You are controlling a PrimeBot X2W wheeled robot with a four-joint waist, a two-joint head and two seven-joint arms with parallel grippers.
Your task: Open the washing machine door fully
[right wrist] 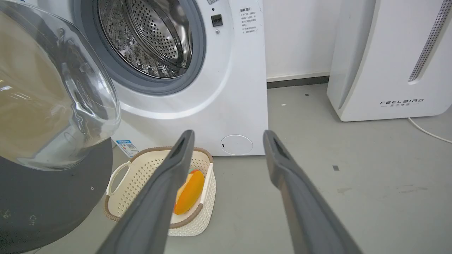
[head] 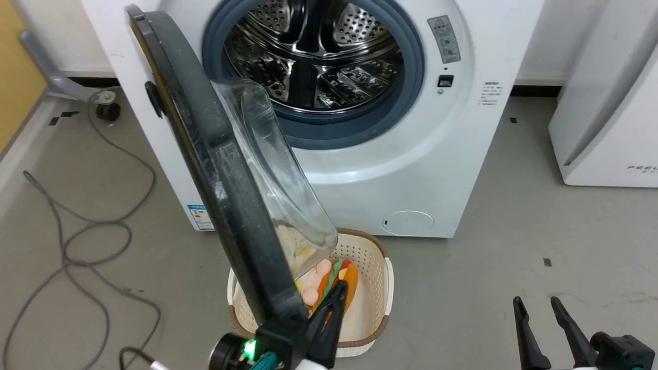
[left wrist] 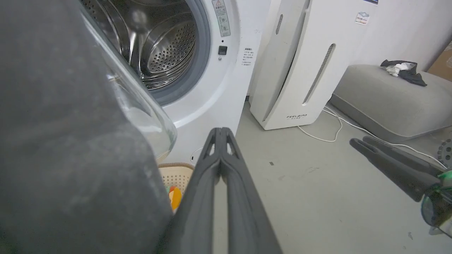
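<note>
You get the head view looking down at the drum [head: 313, 61] from near; both wrist views sit low, sharing the basket [right wrist: 139, 174].

- 1 cream perforated basket [right wrist: 196, 225] with a brown rim stands on the grey floor [head: 514, 231]; an orange plush toy [right wrist: 190, 192] lies inside.
- Grey cable [head: 77, 241] loops across the floor, left side.
- 1 white FEELBIRD appliance [right wrist: 388, 60] stands upright, right side.
- Grey cushion [left wrist: 388, 102] carries dark and white cloth [left wrist: 402, 68].
</note>
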